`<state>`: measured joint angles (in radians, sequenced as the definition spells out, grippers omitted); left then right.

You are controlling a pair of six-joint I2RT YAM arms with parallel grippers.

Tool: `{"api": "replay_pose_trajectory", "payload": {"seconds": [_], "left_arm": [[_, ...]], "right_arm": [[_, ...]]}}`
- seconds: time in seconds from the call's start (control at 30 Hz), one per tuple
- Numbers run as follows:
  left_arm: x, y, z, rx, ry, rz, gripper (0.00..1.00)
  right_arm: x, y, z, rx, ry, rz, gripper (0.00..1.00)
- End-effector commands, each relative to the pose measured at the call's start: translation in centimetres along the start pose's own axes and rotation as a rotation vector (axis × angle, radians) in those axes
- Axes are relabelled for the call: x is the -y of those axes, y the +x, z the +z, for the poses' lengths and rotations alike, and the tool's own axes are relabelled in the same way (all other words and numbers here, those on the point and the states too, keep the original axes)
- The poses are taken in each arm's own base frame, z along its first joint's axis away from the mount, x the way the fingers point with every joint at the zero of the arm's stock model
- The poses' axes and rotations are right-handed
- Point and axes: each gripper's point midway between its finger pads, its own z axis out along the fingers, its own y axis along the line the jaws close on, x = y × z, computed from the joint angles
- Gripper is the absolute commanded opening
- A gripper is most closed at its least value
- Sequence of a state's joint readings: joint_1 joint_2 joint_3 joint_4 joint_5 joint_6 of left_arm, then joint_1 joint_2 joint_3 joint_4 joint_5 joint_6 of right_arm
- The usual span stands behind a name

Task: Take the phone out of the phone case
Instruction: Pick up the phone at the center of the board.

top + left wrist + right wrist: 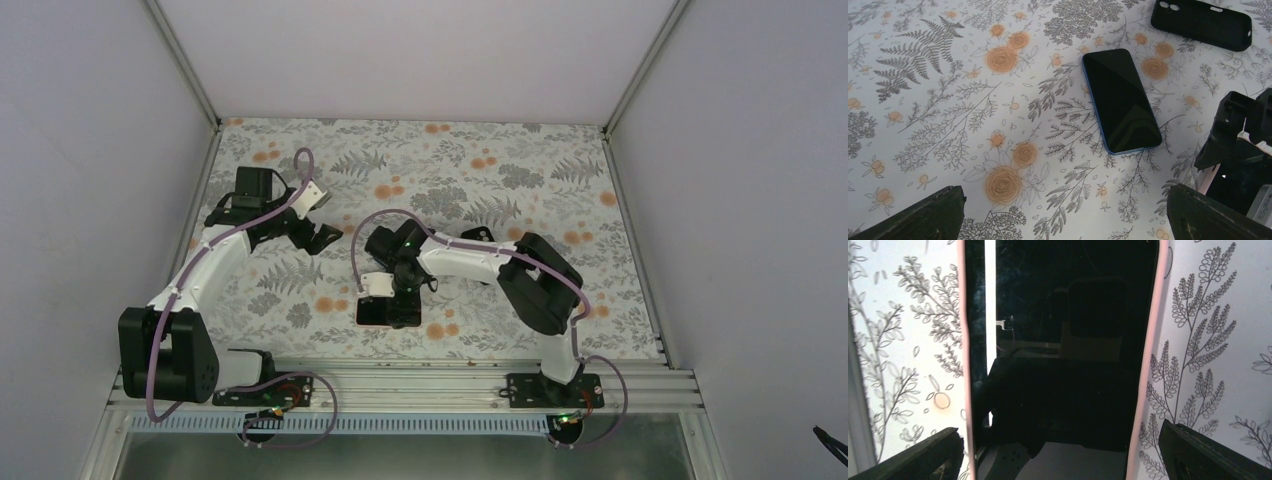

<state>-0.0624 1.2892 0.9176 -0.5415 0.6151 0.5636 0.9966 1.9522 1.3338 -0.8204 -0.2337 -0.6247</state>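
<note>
The phone point(1063, 330) lies screen up on the floral table, its glossy dark screen reflecting the wrist above it. The salmon-pink phone case point(966, 340) is around it and shows as thin pink edges along both long sides. My right gripper point(1058, 455) is open. One finger point(923, 455) stands outside the left pink edge and the other outside the right edge, and neither clearly touches. In the top view the phone point(388, 312) lies near the front edge under my right gripper point(385, 298). My left gripper point(325, 215) is open and empty above the table at the back left.
A second phone with a blue rim point(1120, 100) lies screen up in the left wrist view. An empty black case point(1200, 22) lies beyond it and also shows in the top view point(475, 236). The right arm's wrist point(1238, 150) is at that view's right edge.
</note>
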Motion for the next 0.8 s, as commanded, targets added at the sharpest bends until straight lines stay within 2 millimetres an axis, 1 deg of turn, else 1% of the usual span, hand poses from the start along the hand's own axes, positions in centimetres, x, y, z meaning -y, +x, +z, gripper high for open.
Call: {"api": "replay_pose_trajectory", "payload": {"seconds": [0.0,0.17,0.27,0.47,0.53,0.57,0.67,0.73,0.77], "left_arm": [[-0.7,-0.3,-0.4,0.019,-0.043,0.002,1.00],[-0.9,-0.1,-0.3,0.013,-0.055,-0.011,1.00],[-1.1,0.1,-0.2,0.008,-0.060,-0.016,1.00],[-1.1,0.4,0.1,0.000,-0.059,-0.027,1.00],[-1.1,0.6,0.1,-0.004,-0.056,-0.031,1.00],[-1.1,0.6,0.2,-0.006,-0.053,-0.033,1.00],[-0.9,0.7,0.3,-0.008,-0.042,-0.037,1.00],[-0.9,0.7,0.4,-0.008,-0.030,-0.038,1.00],[-0.8,0.6,0.4,-0.008,-0.023,-0.037,1.00]], "right_arm": [[0.7,-0.3,1.2,-0.043,0.063,0.009,1.00],[0.1,-0.1,1.9,-0.061,0.047,0.000,1.00],[0.2,0.3,2.3,-0.078,0.072,-0.006,1.00],[1.7,1.8,3.3,-0.148,0.210,-0.025,1.00],[2.1,1.9,3.4,-0.150,0.242,-0.024,1.00],[2.0,2.0,3.5,-0.151,0.235,-0.026,0.99],[1.6,2.0,3.7,-0.149,0.217,-0.031,0.92],[1.7,2.1,3.9,-0.156,0.219,-0.032,0.82],[1.8,2.3,4.1,-0.163,0.221,-0.035,0.75]]}}
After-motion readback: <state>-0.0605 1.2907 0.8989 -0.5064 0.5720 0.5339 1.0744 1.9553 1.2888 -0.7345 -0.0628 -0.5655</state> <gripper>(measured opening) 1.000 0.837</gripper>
